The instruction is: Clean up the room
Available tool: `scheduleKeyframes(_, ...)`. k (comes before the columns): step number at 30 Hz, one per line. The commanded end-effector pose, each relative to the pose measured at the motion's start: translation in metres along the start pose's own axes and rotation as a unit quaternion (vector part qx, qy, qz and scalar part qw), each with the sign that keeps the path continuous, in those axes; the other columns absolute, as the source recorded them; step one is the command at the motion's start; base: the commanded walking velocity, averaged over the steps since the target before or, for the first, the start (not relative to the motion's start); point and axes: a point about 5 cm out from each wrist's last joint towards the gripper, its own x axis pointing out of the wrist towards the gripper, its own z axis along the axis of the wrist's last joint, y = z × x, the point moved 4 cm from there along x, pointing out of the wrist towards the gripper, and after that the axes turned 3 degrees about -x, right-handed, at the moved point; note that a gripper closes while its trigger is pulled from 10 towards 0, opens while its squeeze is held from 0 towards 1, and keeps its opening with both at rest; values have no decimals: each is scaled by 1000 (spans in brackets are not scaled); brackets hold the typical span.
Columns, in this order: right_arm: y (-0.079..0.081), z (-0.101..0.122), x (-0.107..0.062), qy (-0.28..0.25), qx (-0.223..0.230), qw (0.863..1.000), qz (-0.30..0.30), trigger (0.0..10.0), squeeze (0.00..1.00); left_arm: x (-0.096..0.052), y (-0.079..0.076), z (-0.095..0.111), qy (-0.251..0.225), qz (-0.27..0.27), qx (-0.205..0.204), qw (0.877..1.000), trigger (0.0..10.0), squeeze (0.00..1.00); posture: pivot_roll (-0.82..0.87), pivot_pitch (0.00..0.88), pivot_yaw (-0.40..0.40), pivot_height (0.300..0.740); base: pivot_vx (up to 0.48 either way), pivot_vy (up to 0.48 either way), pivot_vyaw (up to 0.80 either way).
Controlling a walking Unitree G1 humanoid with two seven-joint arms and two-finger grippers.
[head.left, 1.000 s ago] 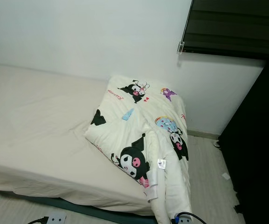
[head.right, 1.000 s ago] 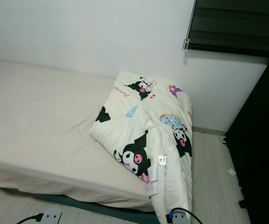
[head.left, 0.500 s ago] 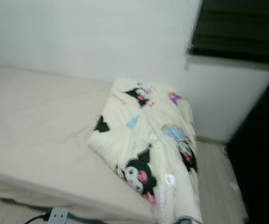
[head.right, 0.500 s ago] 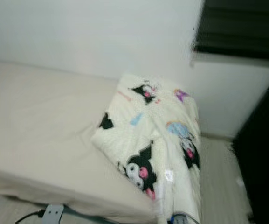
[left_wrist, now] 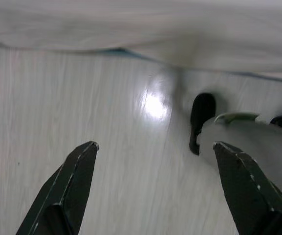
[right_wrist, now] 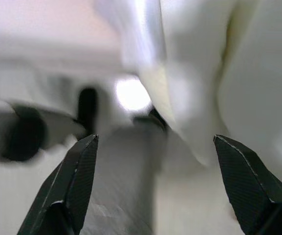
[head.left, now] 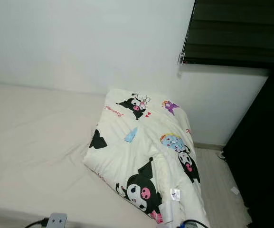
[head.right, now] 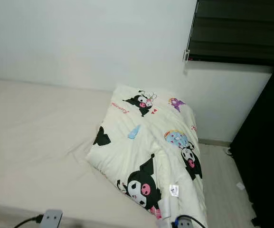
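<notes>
While both arms hang low, left gripper (left_wrist: pixel 155 147) and right gripper (right_wrist: pixel 155 142) spread apart, empty; approach step, next reach up to blanket (head.left: pixel 146 152) on bed (head.left: pixel 32 142).

A cream quilt (head.left: pixel 144 152) printed with black cartoon figures lies bunched at the right end of the bed (head.left: pixel 37 142), against the wall, its lower part spilling over the bed's front right corner.
</notes>
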Motion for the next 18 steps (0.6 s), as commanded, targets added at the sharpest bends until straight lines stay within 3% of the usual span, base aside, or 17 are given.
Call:
scheduleKeyframes(1,-10,28,-1,-53,45,998,-12,10000,0,0,2,-3,6,1,4,1000,10000,0,73,0,-48,720,0,0,0)
scheduleKeyframes(3,-20,64,-4,-116,93,989,-11,10000,0,0,5,-1,2,5,1,1000,10000,0,68,0,-45,710,0,0,0)
scheduleKeyframes(4,-20,64,-4,-116,93,989,-11,10000,0,0,5,-1,2,5,1,1000,10000,0,68,0,-45,710,0,0,0)
scheduleKeyframes(7,-32,149,-24,-258,146,954,39,10000,0,1,16,16,-30,25,-28,999,10000,0,55,0,-37,695,0,0,0)
scheduleKeyframes(8,-32,149,-24,-258,146,954,39,10000,0,1,16,16,-30,25,-28,999,10000,0,55,0,-37,695,0,0,0)
scheduleKeyframes(9,-33,175,-34,-298,140,942,62,10000,0,2,20,30,-54,32,-36,997,10000,0,53,0,-36,690,0,0,0)
scheduleKeyframes(11,-33,175,-34,-298,140,942,62,10000,0,2,20,30,-54,32,-36,997,10000,0,53,0,-36,690,0,0,0)
scheduleKeyframes(12,-39,222,-59,-369,110,918,92,10000,0,1,31,74,-125,48,-66,989,10000,0,56,0,-36,680,0,0,0)
scheduleKeyframes(13,-41,234,-67,-387,99,912,96,10000,0,0,35,89,-149,52,-76,984,10000,0,56,0,-36,675,0,0,0)
scheduleKeyframes(14,-41,234,-67,-387,99,912,96,10000,0,0,35,89,-149,52,-76,984,10000,0,56,0,-36,675,0,0,0)
scheduleKeyframes(18,-52,258,-84,-423,81,899,83,10000,0,-9,54,140,-226,68,-119,964,10000,0,67,0,-38,655,0,0,0)
